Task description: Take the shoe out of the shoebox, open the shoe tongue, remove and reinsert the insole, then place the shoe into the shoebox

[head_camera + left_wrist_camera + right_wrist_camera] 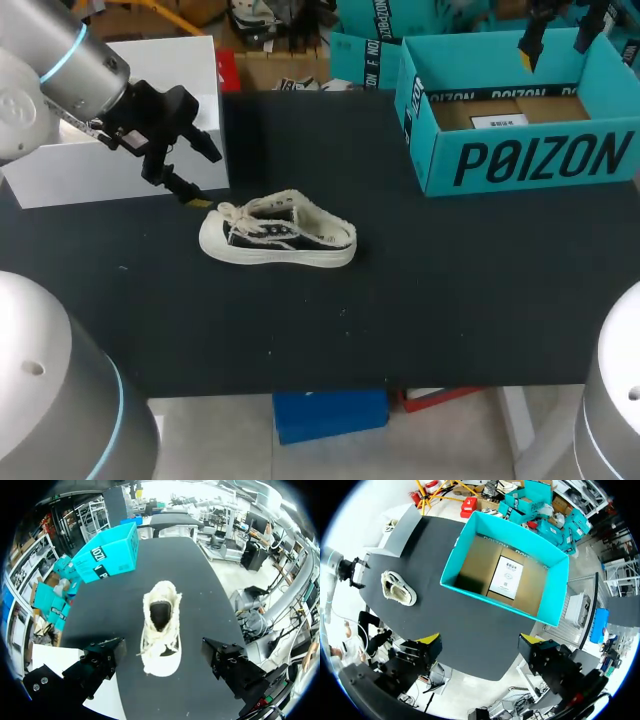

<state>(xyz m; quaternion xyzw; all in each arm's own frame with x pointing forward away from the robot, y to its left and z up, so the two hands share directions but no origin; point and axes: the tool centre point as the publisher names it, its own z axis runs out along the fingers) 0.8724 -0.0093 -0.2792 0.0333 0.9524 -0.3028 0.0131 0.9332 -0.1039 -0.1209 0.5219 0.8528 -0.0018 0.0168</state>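
While the shoe lies lengthwise across the worktop, toe toward the left gripper, fingers spread, the shoebox holds labelled brown card. Left wrist: toe nearest. Right wrist: right gripper, fingers apart, facing the shoebox.

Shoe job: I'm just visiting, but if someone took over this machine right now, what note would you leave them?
Left gripper: open, empty, by the toe of the shoe.
Right gripper: open, empty, above the shoebox.
Done: shoe is out of the box, upright on the table.
To do: put it back in the shoebox; whether the middle steps are done cannot be told.
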